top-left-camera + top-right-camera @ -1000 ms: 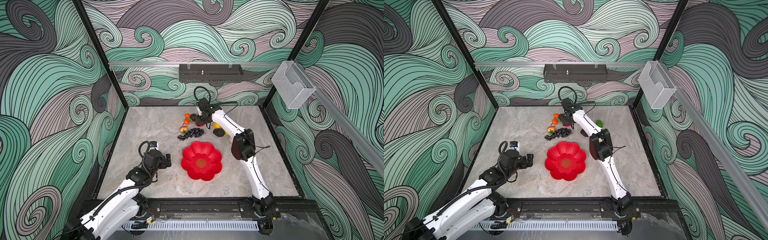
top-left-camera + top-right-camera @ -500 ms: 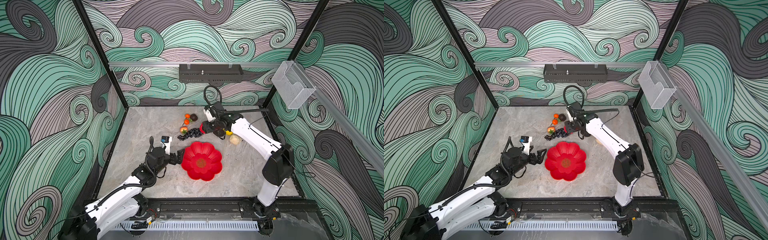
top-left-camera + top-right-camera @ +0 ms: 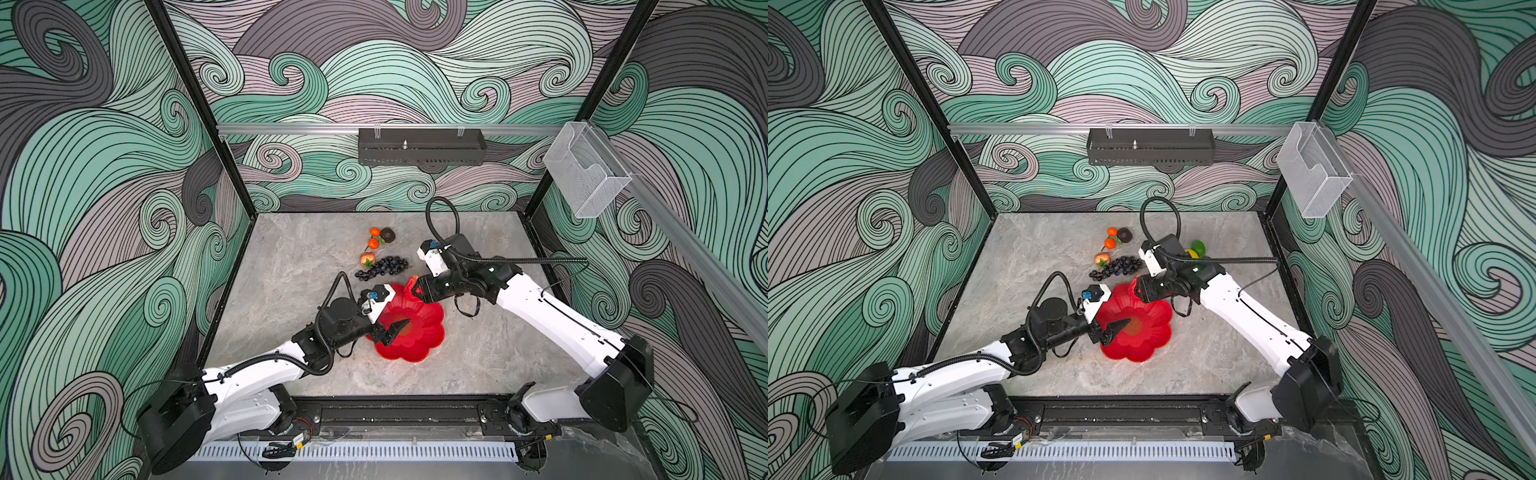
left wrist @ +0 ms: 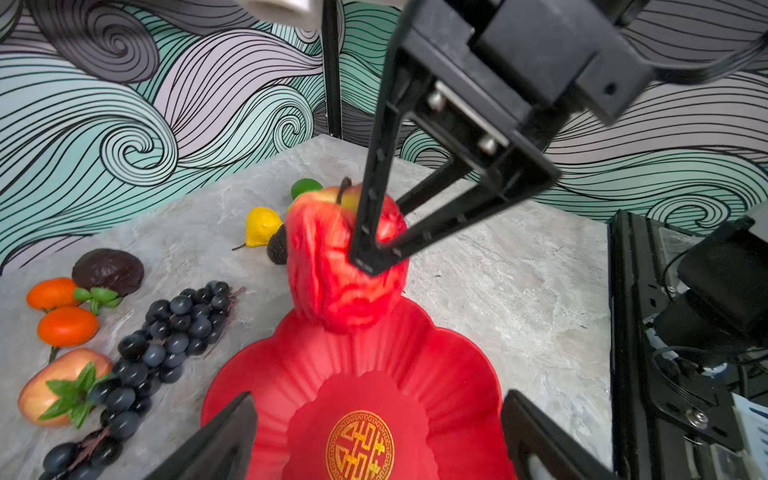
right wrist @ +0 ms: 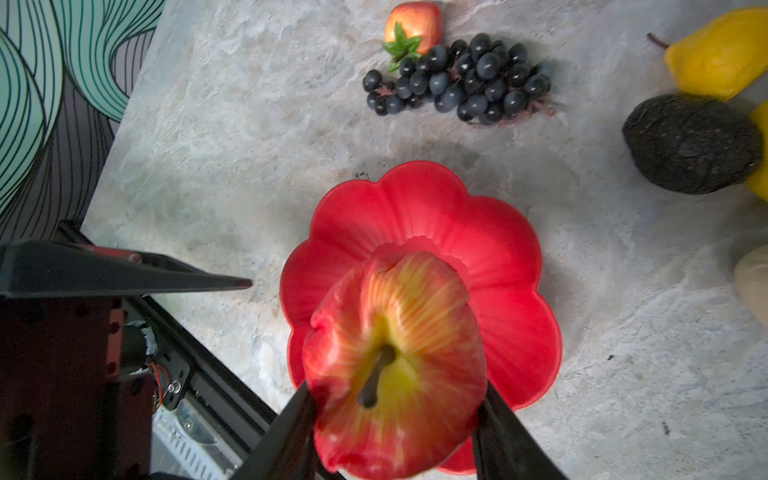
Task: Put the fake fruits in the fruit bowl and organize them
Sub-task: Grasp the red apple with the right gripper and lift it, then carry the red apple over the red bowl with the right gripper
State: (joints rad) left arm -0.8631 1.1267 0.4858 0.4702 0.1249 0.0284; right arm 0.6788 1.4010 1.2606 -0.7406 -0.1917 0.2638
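Fingers [image 5: 286, 432] of the right gripper [image 4: 376, 255] were clamped on the red apple [image 5: 395, 353], one on each side, and the soft fruit looked squeezed between them. It hung over the far rim of the fruit bowl [image 3: 419, 347], clear of it as far as I could tell. The left gripper [image 4: 377, 397] hovered over the bowl's near-left edge, jaws wide apart with nothing between them. The bowl held no fruit yet, only a gold emblem [image 4: 359, 444] in its middle. Beyond it on the table [image 3: 291, 270] lay the grape bunch [image 3: 384, 266], a strawberry-like piece [image 3: 367, 260], two tangerines [image 3: 374, 237] and a dark avocado [image 3: 387, 235]. A yellow pear [image 4: 259, 226] and a lime [image 3: 1198, 248] sat behind the right arm. I took this for the carry of the first fruit. Next, I judged, the apple needed bringing over the middle, lowering and releasing gently so it would not roll off the shallow dish, with the left gripper coming in to meet the apple.
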